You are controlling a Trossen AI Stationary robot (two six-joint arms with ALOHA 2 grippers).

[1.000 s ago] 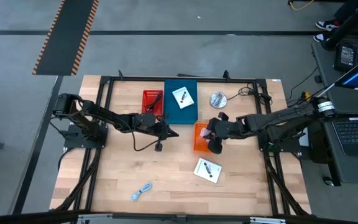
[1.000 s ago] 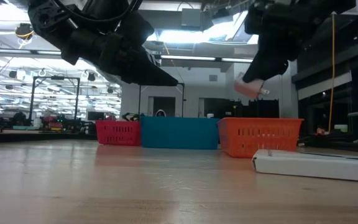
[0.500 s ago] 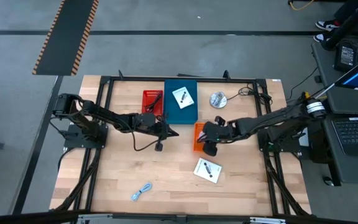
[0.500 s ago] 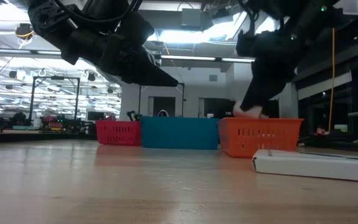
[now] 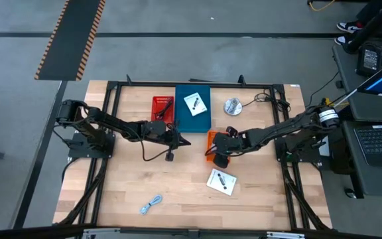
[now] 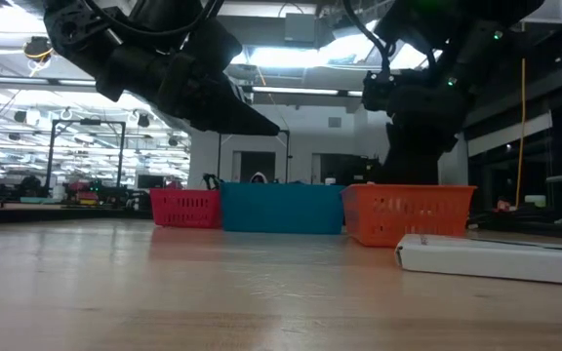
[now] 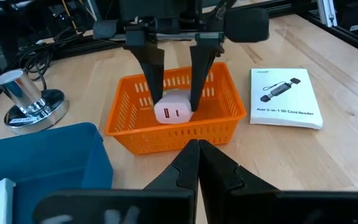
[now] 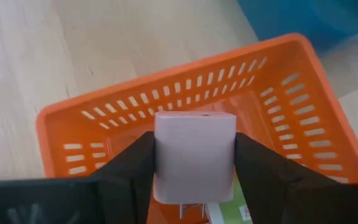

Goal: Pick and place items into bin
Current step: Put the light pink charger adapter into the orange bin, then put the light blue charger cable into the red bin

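Note:
My right gripper reaches down into the orange basket and is shut on a small pink block. A green piece lies on the basket floor under it. My left gripper hangs shut and empty above the table's middle, pointing at the basket. A black cable loops from the left arm above the table. One white card lies in the blue bin, another lies flat on the table, and a light-blue cable lies near the front edge. My right gripper pinches the pink block between its two fingers by two opposite flat sides. The fingers slant steeply down from the table's right side. The block sits upright between the fingertips, inside the basket walls. Whether it touches the basket floor I cannot tell.
A red bin stands left of the blue bin at the table's far side. A round silver disc object sits far right of the bins. Bare wood lies between the basket and the table's near left part.
My right gripper has gone down and a little toward the table's left, tipping more steeply, and has carried the pink block from above the orange basket's rim to inside it.

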